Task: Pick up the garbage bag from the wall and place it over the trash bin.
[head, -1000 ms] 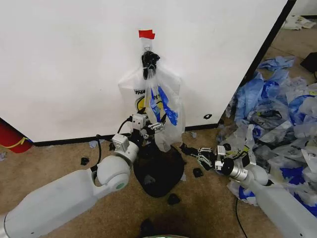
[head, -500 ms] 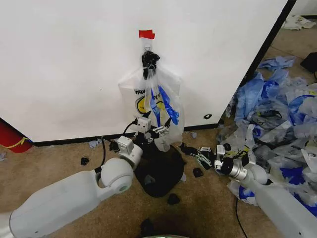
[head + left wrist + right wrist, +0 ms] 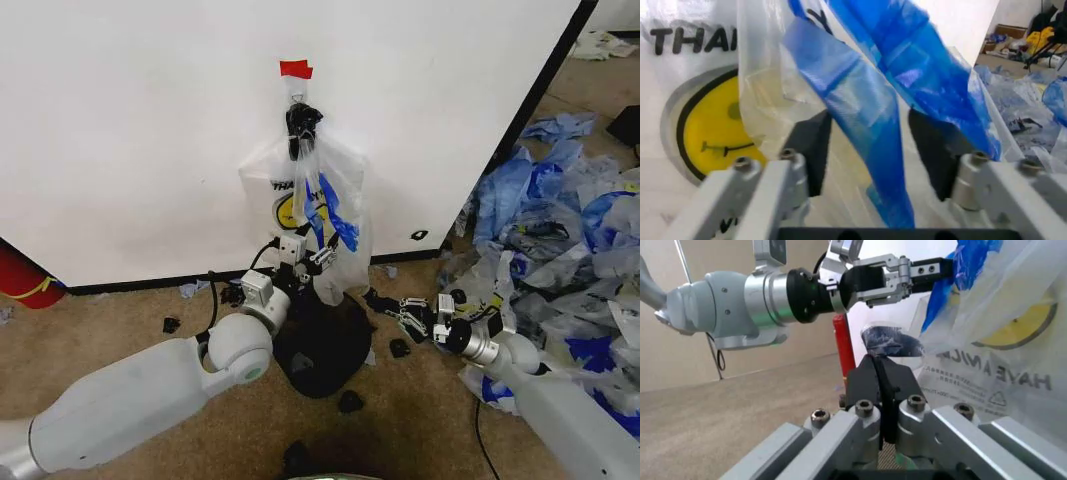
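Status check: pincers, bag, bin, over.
Left pincer open around garbage bag still hanging on wall. Right pincer shut, empty, low beside trash bin. Path clear.

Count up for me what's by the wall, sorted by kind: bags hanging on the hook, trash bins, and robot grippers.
Hanging bags: 2, the garbage bag with blue patches and a whiter smiley bag behind it.
Trash bins: 1, the trash bin below.
Grippers: 2, left gripper and right gripper.
Total: 5.
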Robot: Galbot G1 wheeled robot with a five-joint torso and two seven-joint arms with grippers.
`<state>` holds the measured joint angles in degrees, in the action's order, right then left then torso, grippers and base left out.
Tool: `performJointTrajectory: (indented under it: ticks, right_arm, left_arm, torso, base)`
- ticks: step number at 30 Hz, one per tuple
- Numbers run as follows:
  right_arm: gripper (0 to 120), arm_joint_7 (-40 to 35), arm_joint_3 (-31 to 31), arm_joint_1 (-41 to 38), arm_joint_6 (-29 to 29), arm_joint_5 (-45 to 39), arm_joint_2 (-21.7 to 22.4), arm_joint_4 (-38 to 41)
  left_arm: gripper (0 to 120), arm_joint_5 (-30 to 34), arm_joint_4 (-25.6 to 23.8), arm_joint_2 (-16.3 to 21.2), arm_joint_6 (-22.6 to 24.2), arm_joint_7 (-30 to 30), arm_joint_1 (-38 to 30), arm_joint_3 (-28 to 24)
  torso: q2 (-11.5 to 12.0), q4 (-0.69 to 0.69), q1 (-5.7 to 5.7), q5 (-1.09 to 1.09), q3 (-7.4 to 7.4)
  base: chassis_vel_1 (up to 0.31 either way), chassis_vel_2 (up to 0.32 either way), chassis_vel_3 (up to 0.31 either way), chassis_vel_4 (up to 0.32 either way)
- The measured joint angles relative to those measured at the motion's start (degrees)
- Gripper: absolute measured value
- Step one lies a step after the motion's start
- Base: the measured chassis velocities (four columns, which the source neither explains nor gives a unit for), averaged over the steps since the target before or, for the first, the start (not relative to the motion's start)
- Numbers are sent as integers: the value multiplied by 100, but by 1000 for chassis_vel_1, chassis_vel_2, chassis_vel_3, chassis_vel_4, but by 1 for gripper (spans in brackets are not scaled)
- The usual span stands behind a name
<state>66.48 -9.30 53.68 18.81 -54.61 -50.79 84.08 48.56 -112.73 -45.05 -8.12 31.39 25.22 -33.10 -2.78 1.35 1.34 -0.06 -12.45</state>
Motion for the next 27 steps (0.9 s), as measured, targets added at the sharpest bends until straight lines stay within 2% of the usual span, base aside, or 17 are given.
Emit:
performJointTrajectory:
  ticks: [5, 6, 8, 10, 12, 19, 27]
  right_arm:
    - [0, 6, 4, -1, 1, 13, -19, -20]
    - [0, 6, 4, -1, 1, 13, -19, -20]
    - [0, 7, 5, 4, 4, 16, -30, -24]
    - [0, 7, 5, 5, 4, 16, -30, -24]
    - [0, 7, 5, 6, 4, 15, -31, -15]
    - [0, 1, 6, 17, 3, 7, -27, 12]
    - [0, -83, -6, 34, 5, -165, -31, -11]
  left_arm:
    - [25, 7, -40, 31, 8, 1, 8, 1]
    - [25, 7, -40, 31, 8, 1, 8, 1]
    - [13, 7, -67, 47, 11, 0, 33, 1]
    - [11, 7, -70, 48, 11, 0, 35, 1]
    - [0, 13, -105, 66, 15, 0, 44, 4]
    - [0, 121, -139, 99, 19, 24, 97, 74]
    - [0, 180, -291, 257, 7, 103, 300, 378]
  torso:
    - [0, 0, 0, 0, 0]
    - [0, 0, 0, 0, 0]
    - [0, 0, 0, 0, 0]
    - [0, 0, 0, 0, 0]
    - [0, 0, 0, 0, 0]
    - [0, 0, 0, 0, 0]
    - [0, 0, 0, 0, 0]
  base:
    - [0, 0, 0, 0]
    - [0, 0, 0, 0]
    - [0, 0, 0, 0]
    - [0, 0, 0, 0]
    - [0, 0, 0, 0]
    - [0, 0, 0, 0]
    - [0, 0, 0, 0]
